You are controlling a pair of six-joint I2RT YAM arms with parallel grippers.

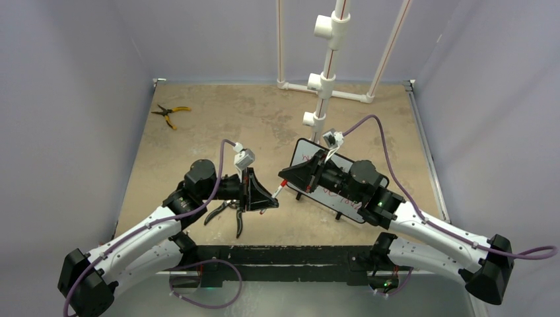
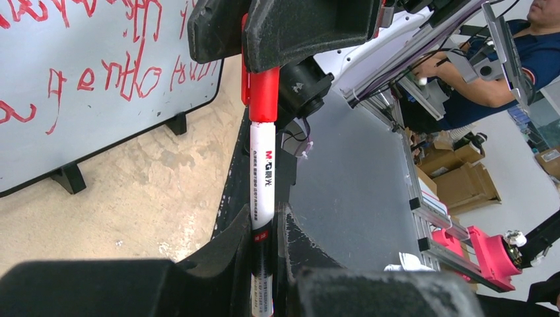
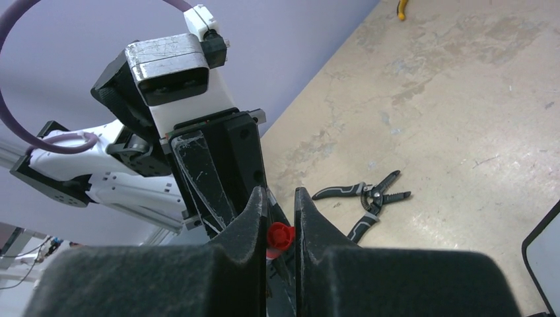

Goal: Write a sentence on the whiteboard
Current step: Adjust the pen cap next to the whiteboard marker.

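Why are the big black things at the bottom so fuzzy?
Left wrist view: the left tool sits too near the lens, so it blurs; the marker looks sharp. Right wrist view: the right tool blurs likewise around the red cap; the pliers look crisp.

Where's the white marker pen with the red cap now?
In the top view the marker sits near centre, left gripper clamping its barrel, right gripper its red cap, just left of the black-framed whiteboard.

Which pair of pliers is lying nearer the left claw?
The black-handled pliers, right beside the left claw; the yellow-handled pair lies far back in the left corner.
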